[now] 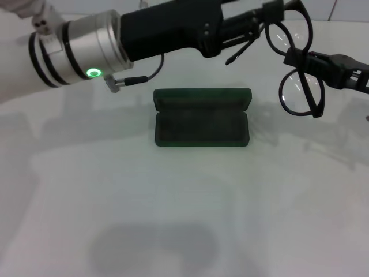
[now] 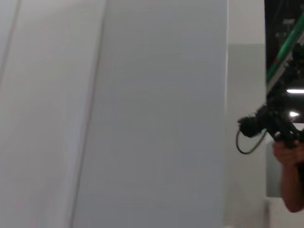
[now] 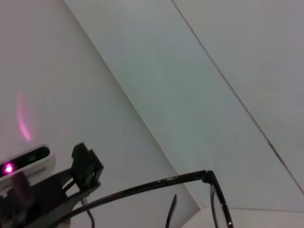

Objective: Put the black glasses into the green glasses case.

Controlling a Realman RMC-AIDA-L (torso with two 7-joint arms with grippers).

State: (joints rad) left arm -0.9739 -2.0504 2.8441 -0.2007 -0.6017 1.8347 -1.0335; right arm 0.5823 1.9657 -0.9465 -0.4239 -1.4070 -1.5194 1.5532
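The black glasses (image 1: 291, 60) hang in the air above the table's far right, lenses one above the other. My left gripper (image 1: 262, 20) reaches across from the left and is part open beside the glasses (image 3: 156, 185), not holding them. My right gripper (image 1: 300, 57) comes in from the right and is shut on the frame between the lenses. The green glasses case (image 1: 202, 118) lies open on the table, left of and below the glasses, with its lid standing up at the back and nothing in its dark lining.
The white table (image 1: 173, 219) stretches around the case. My left arm (image 1: 86, 43) spans the far side above the case. The left wrist view shows only a pale wall and a person's arm (image 2: 290, 175) holding a camera.
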